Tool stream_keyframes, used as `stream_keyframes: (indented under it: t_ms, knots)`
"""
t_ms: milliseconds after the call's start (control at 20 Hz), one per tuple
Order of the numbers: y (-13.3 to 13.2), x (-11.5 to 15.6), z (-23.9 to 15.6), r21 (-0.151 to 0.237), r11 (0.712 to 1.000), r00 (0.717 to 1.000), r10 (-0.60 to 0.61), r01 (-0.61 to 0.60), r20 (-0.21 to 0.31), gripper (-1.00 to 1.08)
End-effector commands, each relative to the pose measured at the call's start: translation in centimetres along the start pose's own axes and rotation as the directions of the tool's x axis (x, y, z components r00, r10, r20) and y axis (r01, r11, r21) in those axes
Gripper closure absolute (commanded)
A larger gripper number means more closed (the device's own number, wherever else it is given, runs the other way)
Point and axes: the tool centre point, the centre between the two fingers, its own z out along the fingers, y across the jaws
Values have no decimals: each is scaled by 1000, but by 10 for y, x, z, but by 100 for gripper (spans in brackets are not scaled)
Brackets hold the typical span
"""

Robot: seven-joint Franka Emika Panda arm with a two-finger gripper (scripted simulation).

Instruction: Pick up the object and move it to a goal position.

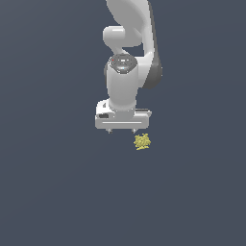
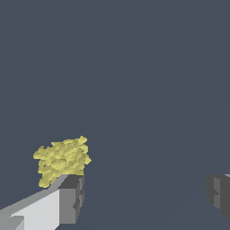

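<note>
The object (image 1: 141,141) is a small pale-yellow, bumpy clump lying on the dark grey floor, just below and toward the exterior view's right of the white gripper (image 1: 121,130). The gripper hangs from the white arm, pointing down, with its two short fingertips spread wide and nothing between them. In the wrist view the object (image 2: 62,160) sits just beyond one grey fingertip (image 2: 72,197), outside the gap; the other fingertip (image 2: 219,194) is far across the picture. The gripper (image 2: 146,197) is open and does not touch the clump.
A plain dark grey floor (image 1: 57,192) fills both views. No other objects, containers or edges show.
</note>
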Motion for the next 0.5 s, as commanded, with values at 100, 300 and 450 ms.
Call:
stream_keyframes:
  t_ms: [100, 300, 450]
  knots:
    - [1, 0, 0, -2, 1000, 1000, -1, 1, 0, -92]
    - [9, 3, 1, -19, 1000, 1000, -7, 7, -2, -92]
    - [15, 5, 1, -33, 999, 1000, -12, 12, -2, -92]
